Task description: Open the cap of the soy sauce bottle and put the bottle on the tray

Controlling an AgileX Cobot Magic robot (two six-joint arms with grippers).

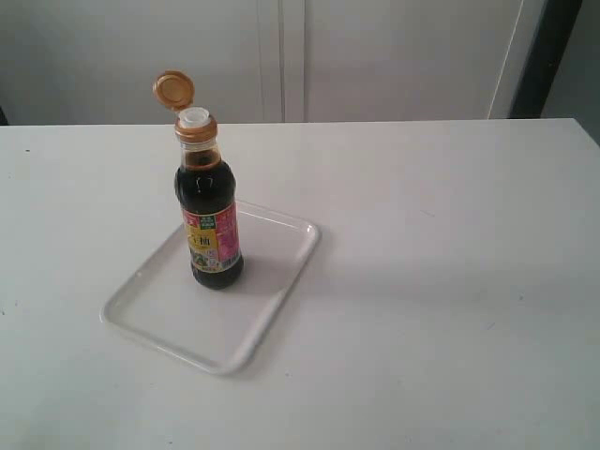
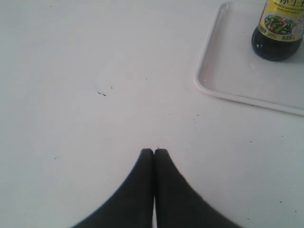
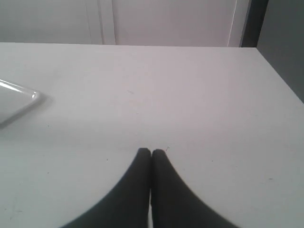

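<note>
The soy sauce bottle stands upright on the white tray, dark liquid inside and a pink, yellow and green label round its lower body. Its orange-brown cap is flipped back on its hinge, and the white spout shows. In the left wrist view the bottle's base rests near the middle of the tray, far from my left gripper, which is shut on nothing over bare table. My right gripper is also shut and empty; a tray corner lies off to its side. Neither gripper appears in the exterior view.
The white table stretches around the tray, with its far edge against a pale wall. A dark vertical strip stands at the back right. Small dark specks mark the tabletop near the left gripper.
</note>
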